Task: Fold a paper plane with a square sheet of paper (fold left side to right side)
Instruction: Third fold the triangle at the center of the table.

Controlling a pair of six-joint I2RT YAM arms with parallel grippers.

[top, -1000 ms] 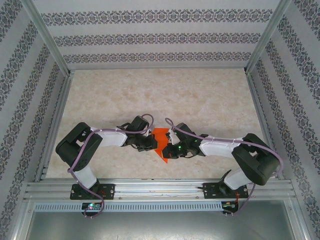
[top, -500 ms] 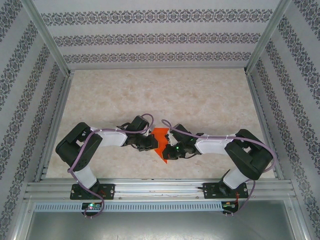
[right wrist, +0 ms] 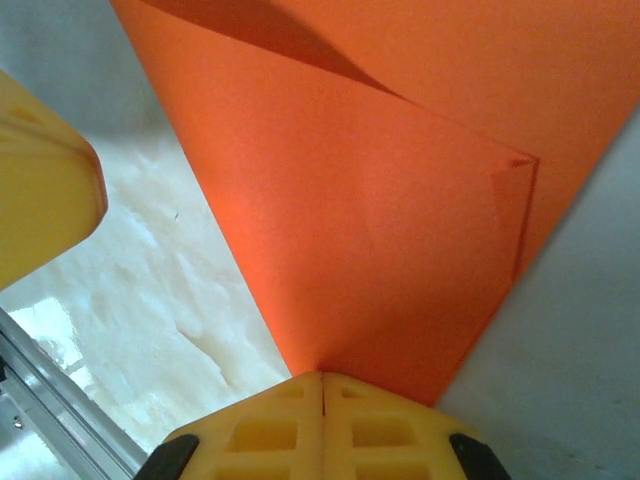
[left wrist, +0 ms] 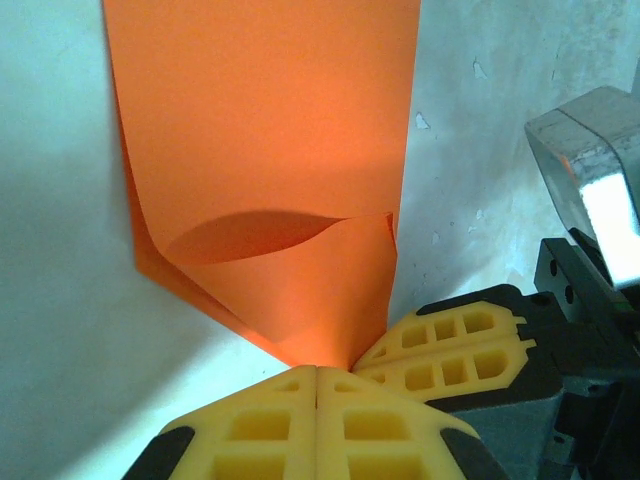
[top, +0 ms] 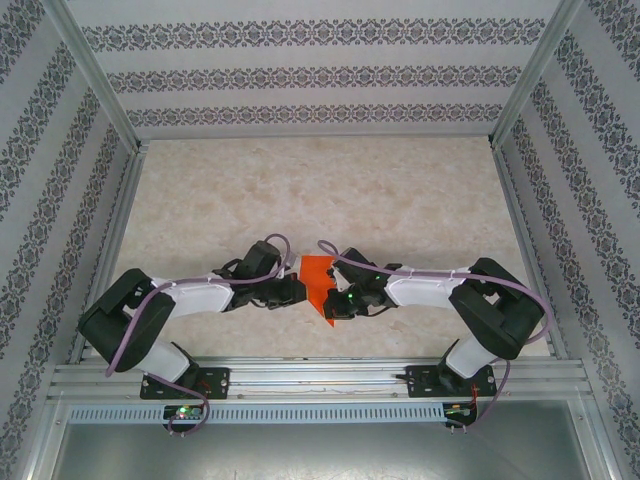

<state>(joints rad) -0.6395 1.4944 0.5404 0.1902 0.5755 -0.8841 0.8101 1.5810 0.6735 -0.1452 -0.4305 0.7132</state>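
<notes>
I am working in a robotics lab test cell. A bare aluminium frame (top: pixel 95 75) boxes in a marble-look tabletop (top: pixel 330 190), with striped, patterned wallpaper panels (top: pixel 320 75) closing the back and both sides as a backdrop. Two arms (top: pixel 200 295) trailing exposed purple cables are bolted to a slotted metal rail (top: pixel 320 375) along the near edge.

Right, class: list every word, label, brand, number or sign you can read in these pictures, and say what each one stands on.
No text can be read.
The orange paper is blank, the yellow fingers bear no lettering, and the stripes on the wall are ornament, not writing.
</notes>
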